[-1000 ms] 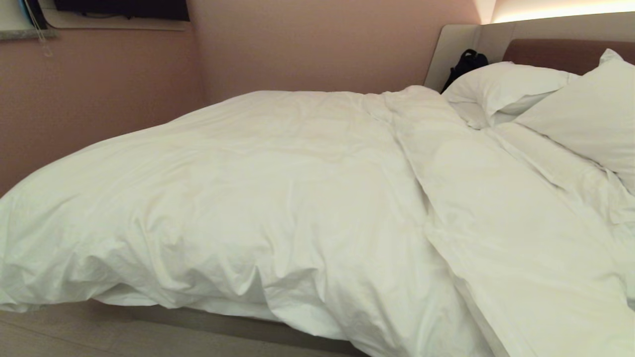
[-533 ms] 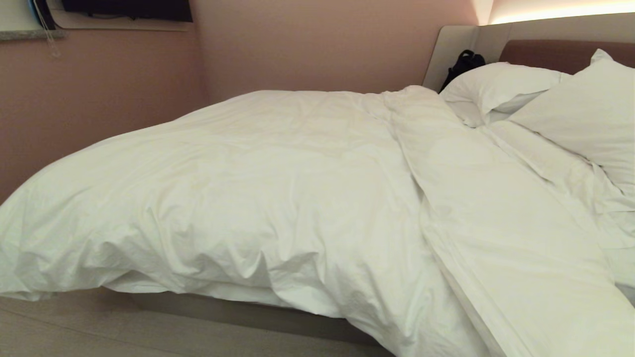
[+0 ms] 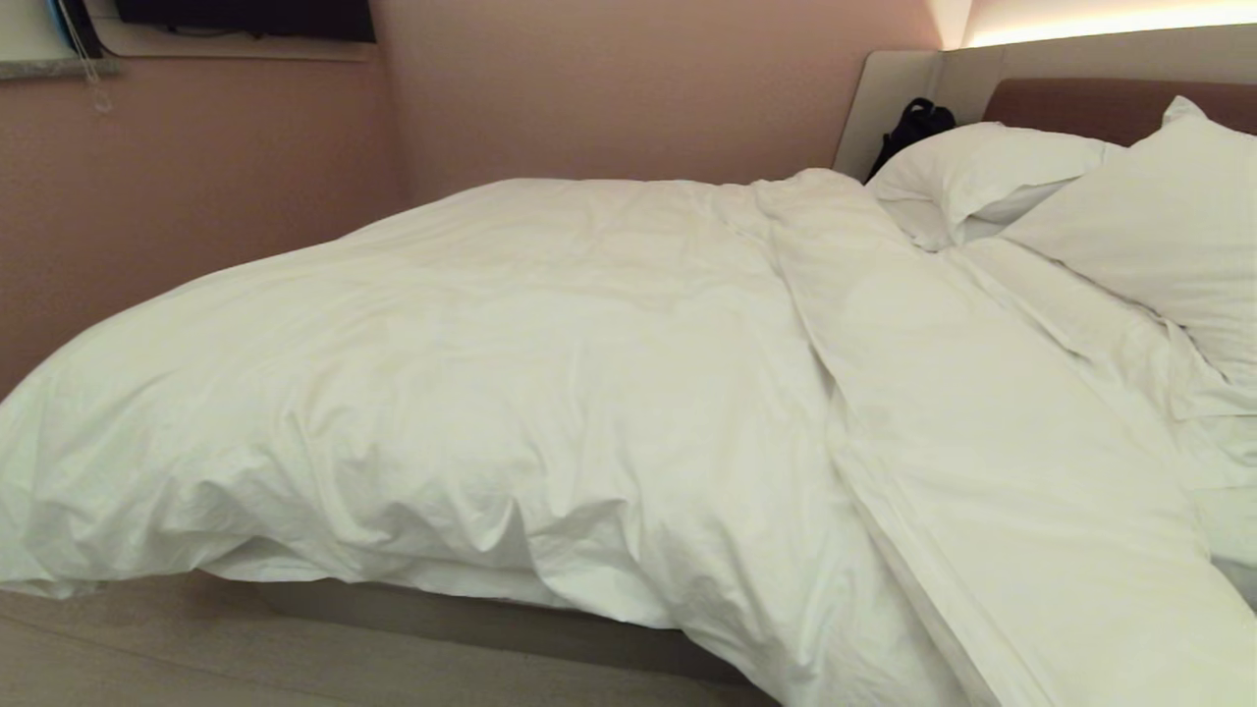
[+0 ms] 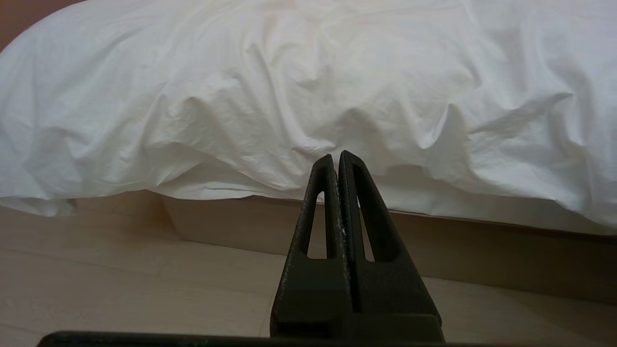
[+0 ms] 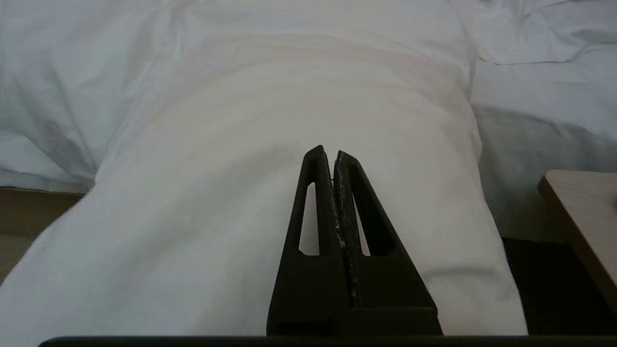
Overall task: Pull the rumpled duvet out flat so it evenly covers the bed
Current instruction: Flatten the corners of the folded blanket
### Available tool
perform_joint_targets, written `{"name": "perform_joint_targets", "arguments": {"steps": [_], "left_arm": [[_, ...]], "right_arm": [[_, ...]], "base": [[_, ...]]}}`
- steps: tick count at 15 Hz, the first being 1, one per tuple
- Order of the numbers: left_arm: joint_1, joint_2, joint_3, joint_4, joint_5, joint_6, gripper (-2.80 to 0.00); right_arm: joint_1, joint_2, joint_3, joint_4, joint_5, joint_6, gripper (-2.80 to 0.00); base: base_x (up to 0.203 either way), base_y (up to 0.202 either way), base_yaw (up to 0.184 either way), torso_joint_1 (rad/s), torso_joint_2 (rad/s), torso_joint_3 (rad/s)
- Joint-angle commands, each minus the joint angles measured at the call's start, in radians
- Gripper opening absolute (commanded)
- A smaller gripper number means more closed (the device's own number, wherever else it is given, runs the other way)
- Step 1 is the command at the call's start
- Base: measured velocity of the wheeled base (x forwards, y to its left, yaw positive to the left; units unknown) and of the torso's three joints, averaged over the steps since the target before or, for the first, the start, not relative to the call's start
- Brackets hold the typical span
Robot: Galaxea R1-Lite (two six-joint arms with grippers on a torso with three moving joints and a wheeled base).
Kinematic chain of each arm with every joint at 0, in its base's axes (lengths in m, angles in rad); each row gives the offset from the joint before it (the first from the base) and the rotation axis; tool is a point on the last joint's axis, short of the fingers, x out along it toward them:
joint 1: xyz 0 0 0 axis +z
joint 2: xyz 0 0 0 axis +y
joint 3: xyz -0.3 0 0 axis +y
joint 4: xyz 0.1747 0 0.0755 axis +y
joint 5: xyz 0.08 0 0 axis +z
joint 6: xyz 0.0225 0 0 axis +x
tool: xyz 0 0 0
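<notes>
We're facing the long side of the bed (image 3: 471, 619), w/ the duvet (image 3: 511, 393) heaped across it, its long fold running from about 11 o'clock by the pillows (image 3: 992, 172) down to 5 o'clock, where a thick band is spilling over the near edge. Both arms are sitting parked low, outside the head view. The left gripper (image 4: 334, 156) is pinched closed on nothing, pointing at the duvet's drooping hem at 12 o'clock, near but apart, w/ the platform base and pale floor (image 4: 120, 289) below. The right gripper (image 5: 328, 152) is likewise pressed closed & empty, aimed at that spilled band at 12 o'clock; we're judging it the nearer arm for grabbing the fold. A wooden bedside table corner (image 5: 583, 217) is sitting at 3 o'clock of it. Room: pink wall (image 3: 638, 88) beyond, padded headboard (image 3: 1100, 103), a black bag (image 3: 908, 128) by it.
</notes>
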Motion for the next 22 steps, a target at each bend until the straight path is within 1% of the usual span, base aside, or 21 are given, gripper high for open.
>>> {"name": "perform_joint_targets", "arguments": {"steps": [1, 3, 6, 9, 11, 15, 18, 20, 22], "left_arm": [[0.000, 0.000, 0.000, -0.001, 0.000, 0.001, -2.80], [0.000, 0.000, 0.000, -0.001, -0.001, 0.002, -2.80], [0.000, 0.000, 0.000, -0.001, -0.001, 0.003, -2.80], [0.000, 0.000, 0.000, 0.001, 0.000, 0.005, -2.80], [0.000, 0.000, 0.000, 0.001, 0.002, 0.008, -2.80], [0.000, 0.000, 0.000, 0.002, 0.002, 0.006, -2.80], [0.000, 0.000, 0.000, -0.001, -0.001, 0.002, -2.80], [0.000, 0.000, 0.000, -0.001, -0.001, 0.002, -2.80], [0.000, 0.000, 0.000, -0.001, -0.001, 0.000, -2.80]], "right_arm": [[0.000, 0.000, 0.000, 0.000, 0.000, -0.002, -2.80], [0.000, 0.000, 0.000, 0.000, 0.000, -0.005, -2.80], [0.000, 0.001, -0.013, -0.007, 0.006, -0.006, -2.80], [0.000, 0.001, -0.166, 0.000, 0.015, 0.003, -2.80], [0.000, 0.001, -0.225, 0.003, 0.019, 0.007, -2.80], [0.000, 0.001, -0.227, 0.003, 0.019, 0.007, -2.80], [0.000, 0.001, -0.206, 0.011, 0.020, 0.015, -2.80], [0.000, 0.001, -0.166, 0.016, 0.021, 0.034, -2.80], [0.000, 0.001, -0.116, 0.013, 0.022, 0.038, -2.80]], "base": [[0.000, 0.000, 0.000, 0.000, 0.00, 0.000], [0.001, 0.055, -0.005, 0.004, 0.00, -0.002], [0.000, 0.181, -0.002, 0.000, 0.00, 0.002], [0.000, 0.060, 0.002, 0.001, 0.00, 0.004], [0.000, 0.000, 0.000, 0.000, 0.00, 0.000], [-0.001, 0.012, 0.003, 0.003, 0.00, 0.002], [-0.001, 0.140, 0.002, 0.003, 0.00, 0.003], [0.000, 0.169, 0.001, 0.003, 0.00, 0.004], [0.000, 0.046, 0.000, 0.002, 0.00, 0.001]]}}
